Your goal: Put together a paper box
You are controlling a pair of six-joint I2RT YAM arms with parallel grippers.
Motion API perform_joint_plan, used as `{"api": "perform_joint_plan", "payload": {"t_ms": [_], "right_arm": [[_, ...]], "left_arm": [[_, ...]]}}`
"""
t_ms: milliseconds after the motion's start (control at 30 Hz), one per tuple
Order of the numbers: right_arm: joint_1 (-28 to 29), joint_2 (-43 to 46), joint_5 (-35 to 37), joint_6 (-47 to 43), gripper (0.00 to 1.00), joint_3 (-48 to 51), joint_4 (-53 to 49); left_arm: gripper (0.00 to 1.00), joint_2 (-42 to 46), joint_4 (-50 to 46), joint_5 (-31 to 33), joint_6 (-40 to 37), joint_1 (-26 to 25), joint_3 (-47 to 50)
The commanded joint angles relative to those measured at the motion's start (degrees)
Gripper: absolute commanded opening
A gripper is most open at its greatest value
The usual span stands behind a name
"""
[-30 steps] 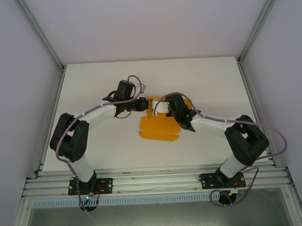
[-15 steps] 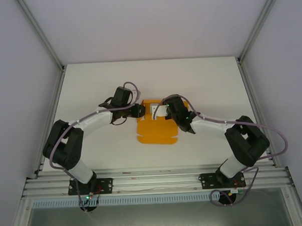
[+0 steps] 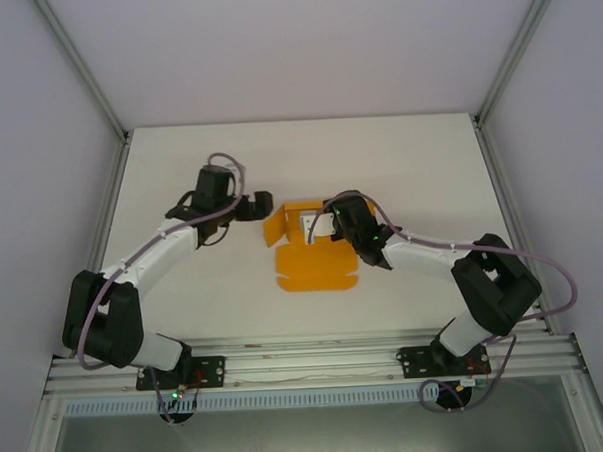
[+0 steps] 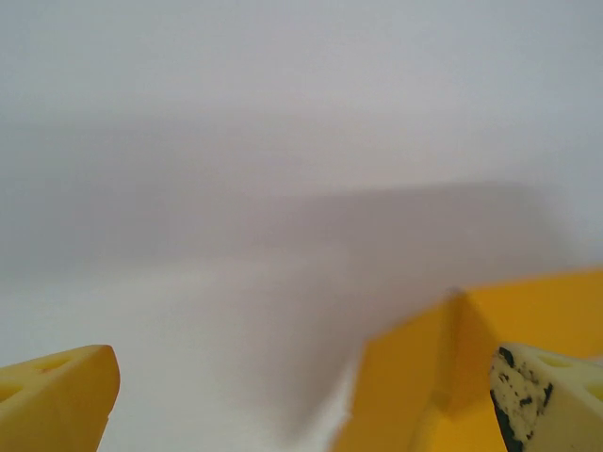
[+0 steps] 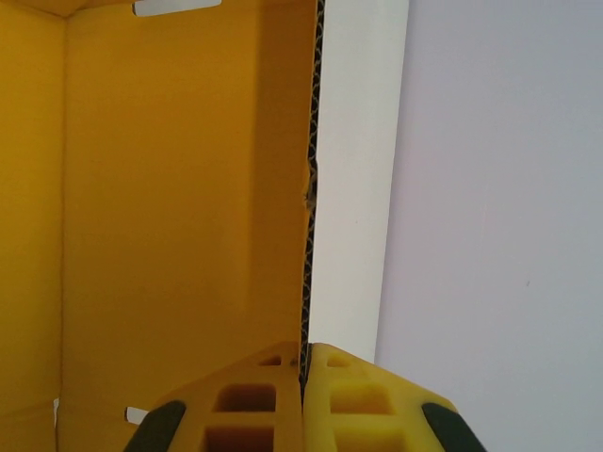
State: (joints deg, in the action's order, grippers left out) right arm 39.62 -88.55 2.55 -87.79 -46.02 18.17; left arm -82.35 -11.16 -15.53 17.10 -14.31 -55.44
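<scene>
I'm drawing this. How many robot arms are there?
2. The left arm sits left of the box; the right arm is on its right, tool pinching a wall.

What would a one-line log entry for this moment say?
right gripper: shut on paper box wall | left gripper: open, beside it | walls partly raised

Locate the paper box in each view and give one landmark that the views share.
Top external: paper box at the centre of the picture.
Left wrist: paper box at the lower right, a panel folded up.
Right wrist: paper box across the left half, its edge pinched in the right tool.
Shared landmark: the box's raised wall.
</scene>
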Motion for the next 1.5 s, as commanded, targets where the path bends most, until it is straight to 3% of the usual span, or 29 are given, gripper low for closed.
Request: {"api": "perform_joint_plan", "payload": {"t_ms": [0, 200, 367, 567, 767, 933, 1033, 1167, 1267, 1467], "right_arm": [[0.6, 0.9, 0.1, -2.3, 0.00, 1.3, 1.0], [0.6, 1.1, 1.4, -1.0, 0.00, 0.4, 0.4], [0.6, 1.0, 1.4, -0.8, 0.00, 0.4, 0.5], [1.1, -0.9, 0.5, -6.2, 0.00, 1.1, 3.8], [1.4, -3.8, 7.0, -1.1, 0.00, -1.2, 12.3], [1.7, -7.3, 6.9, -4.0, 0.00, 2.6, 19.2], [2.1, -11.0, 10.0, -1.8, 0.00, 2.0, 24.9], [2.5, -14.1, 10.0, -5.3, 0.00, 3.8, 33.2], [3.1, -13.2, 9.3, -5.2, 0.00, 5.1, 33.8], [3.6, -8.0, 6.4, -2.8, 0.00, 6.3, 24.8]], "left_arm": [[1.00, -1.7, -2.8, 0.5, 2.0, 5.4, 0.6], [0.97, -5.4, 4.0, -12.4, -2.6, 5.3, 5.4], [0.91, -6.0, 8.9, -15.3, -4.9, 1.2, 8.7], [0.87, -7.8, 12.2, -11.3, -6.2, -4.9, 9.4], [0.87, -5.3, 23.2, -8.6, -3.9, -6.2, 16.1], [0.85, -6.4, 23.3, -3.9, -5.2, -6.5, 14.4], [0.85, -7.6, 28.2, -4.5, -6.4, -7.2, 15.6], [0.85, -9.9, 29.8, -4.7, -7.5, -7.9, 14.6], [0.85, -12.4, 29.3, -3.9, -8.1, -8.7, 12.9], [0.79, -15.1, 29.9, -1.8, -6.9, -9.3, 10.0]]}}
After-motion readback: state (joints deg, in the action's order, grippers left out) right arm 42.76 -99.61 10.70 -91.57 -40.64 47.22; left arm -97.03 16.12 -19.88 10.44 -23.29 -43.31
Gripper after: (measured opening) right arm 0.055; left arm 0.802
